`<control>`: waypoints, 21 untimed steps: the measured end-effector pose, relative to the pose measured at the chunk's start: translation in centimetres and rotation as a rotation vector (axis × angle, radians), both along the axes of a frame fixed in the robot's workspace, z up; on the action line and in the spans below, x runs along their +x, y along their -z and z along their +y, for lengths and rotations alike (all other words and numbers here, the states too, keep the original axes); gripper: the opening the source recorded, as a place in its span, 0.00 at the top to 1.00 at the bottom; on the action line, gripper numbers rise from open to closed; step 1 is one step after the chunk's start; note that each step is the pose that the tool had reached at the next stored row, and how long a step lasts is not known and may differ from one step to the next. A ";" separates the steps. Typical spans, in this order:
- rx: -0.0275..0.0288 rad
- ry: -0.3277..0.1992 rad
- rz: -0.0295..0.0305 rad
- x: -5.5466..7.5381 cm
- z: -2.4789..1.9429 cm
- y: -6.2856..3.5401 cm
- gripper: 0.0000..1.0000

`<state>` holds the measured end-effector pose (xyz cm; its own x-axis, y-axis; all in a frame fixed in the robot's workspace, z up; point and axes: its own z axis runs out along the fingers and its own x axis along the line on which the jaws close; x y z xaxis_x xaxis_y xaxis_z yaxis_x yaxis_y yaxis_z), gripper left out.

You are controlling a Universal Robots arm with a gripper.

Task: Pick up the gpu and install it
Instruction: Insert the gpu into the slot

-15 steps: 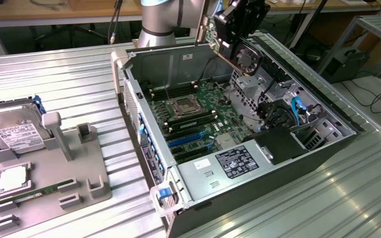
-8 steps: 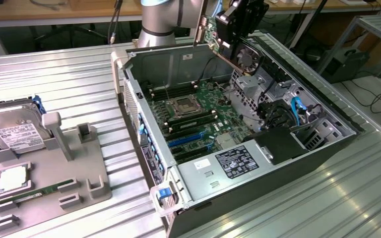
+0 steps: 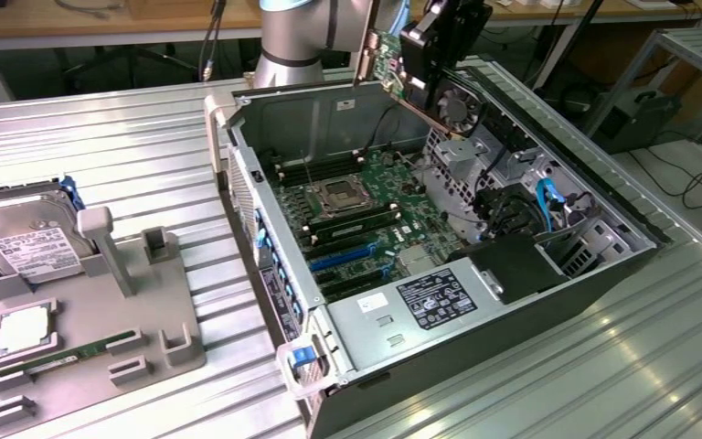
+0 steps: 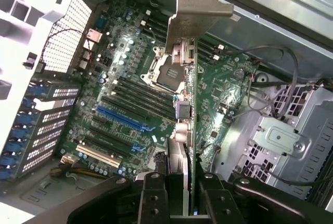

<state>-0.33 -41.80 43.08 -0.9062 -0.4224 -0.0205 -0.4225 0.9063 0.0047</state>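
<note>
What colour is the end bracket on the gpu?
Silver metal; the end bracket of the gpu shows best in the wrist view.

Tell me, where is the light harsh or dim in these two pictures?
Exterior view: glare whitens the ribbed table at the exterior view's left; the case interior sits dimmer. Wrist view: a bright patch washes the motherboard near the socket, the gpu bracket gleams, and the gripper holding it looks almost black.

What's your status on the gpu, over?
Gripper shut on gpu, bracket end away from gripper. Gpu above open case, over motherboard, not seated. Blue slots unblocked.
</note>
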 end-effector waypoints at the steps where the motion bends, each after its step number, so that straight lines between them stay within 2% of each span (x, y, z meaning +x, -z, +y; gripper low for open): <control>1: 0.0000 -0.007 0.0000 0.0 0.00 0.00 0.72; 21: 0.0000 -0.177 0.0000 0.0 0.00 0.00 0.72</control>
<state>-0.34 -41.80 43.08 -0.8178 -0.5751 -0.0205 -0.5753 0.8179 0.0047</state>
